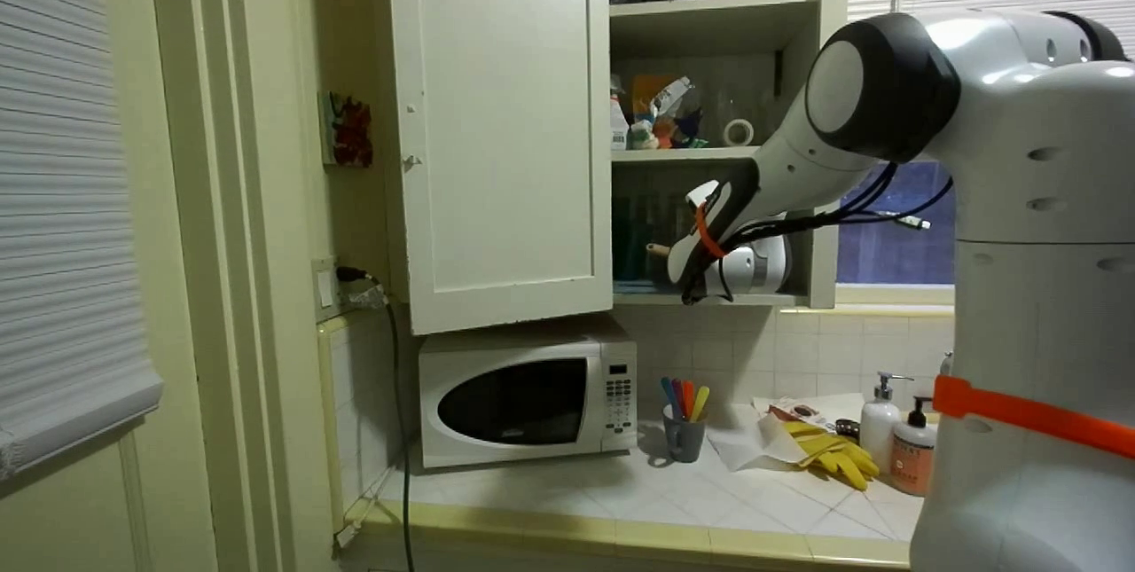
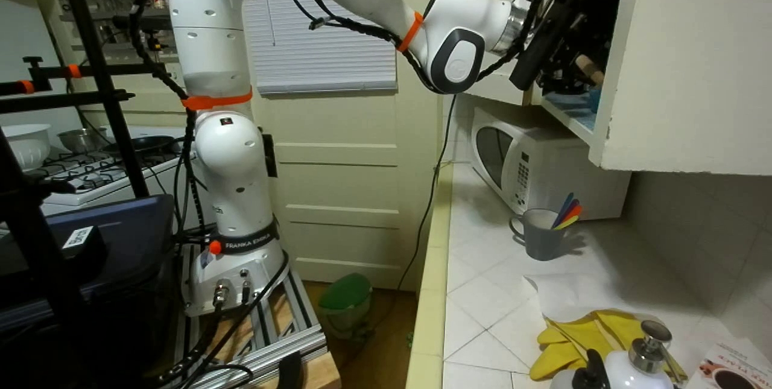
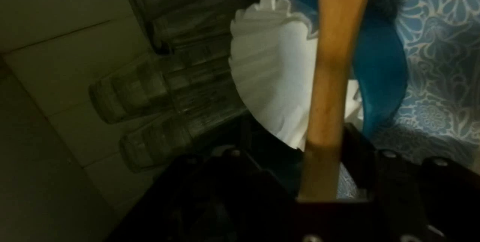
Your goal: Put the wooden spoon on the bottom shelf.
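Note:
The wooden spoon (image 3: 330, 77) runs from the top edge to the gripper base in the wrist view. A wooden end of it shows in both exterior views (image 1: 658, 249) (image 2: 589, 69). My gripper (image 3: 296, 131) is dark and inside the cabinet's lowest compartment. Its fingers look apart, with the spoon between them, close to the right finger and with a gap on the left. In an exterior view the gripper (image 2: 570, 45) is partly hidden by the cabinet side. The bottom shelf (image 3: 431, 103) has a blue patterned liner; its front edge (image 1: 767, 299) shows in an exterior view.
A blue bowl (image 3: 386, 69) with white paper filters (image 3: 273, 69) is behind the spoon. Glasses (image 3: 150, 84) stand beside it. The cabinet door (image 1: 505, 129) hangs open. Below are a microwave (image 1: 523, 395), a mug (image 1: 684, 435), yellow gloves (image 1: 833, 452) and soap bottles (image 1: 911, 457).

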`<action>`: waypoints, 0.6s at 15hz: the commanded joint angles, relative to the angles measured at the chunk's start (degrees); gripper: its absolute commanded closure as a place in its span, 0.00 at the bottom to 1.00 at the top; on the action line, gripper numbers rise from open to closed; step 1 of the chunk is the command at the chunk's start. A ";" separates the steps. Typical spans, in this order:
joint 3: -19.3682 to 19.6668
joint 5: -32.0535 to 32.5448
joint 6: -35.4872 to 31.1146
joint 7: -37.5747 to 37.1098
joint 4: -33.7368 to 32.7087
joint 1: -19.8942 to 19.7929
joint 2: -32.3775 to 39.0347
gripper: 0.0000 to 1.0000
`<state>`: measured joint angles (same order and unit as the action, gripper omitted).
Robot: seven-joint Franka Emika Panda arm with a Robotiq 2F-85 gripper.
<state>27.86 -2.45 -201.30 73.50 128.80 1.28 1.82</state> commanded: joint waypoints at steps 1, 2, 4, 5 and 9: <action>0.25 -2.77 -1.38 3.17 -0.55 0.60 0.69 0.07; 0.22 -2.98 -1.32 3.31 -0.25 0.66 0.29 0.01; 0.19 -3.51 -1.22 3.58 0.07 0.73 0.13 0.00; 0.19 -3.69 -1.10 3.71 0.17 0.75 0.18 0.00; 0.17 -3.95 -0.76 3.60 0.46 0.88 -0.14 0.00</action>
<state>27.86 -4.41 -201.30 74.16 128.50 1.62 1.86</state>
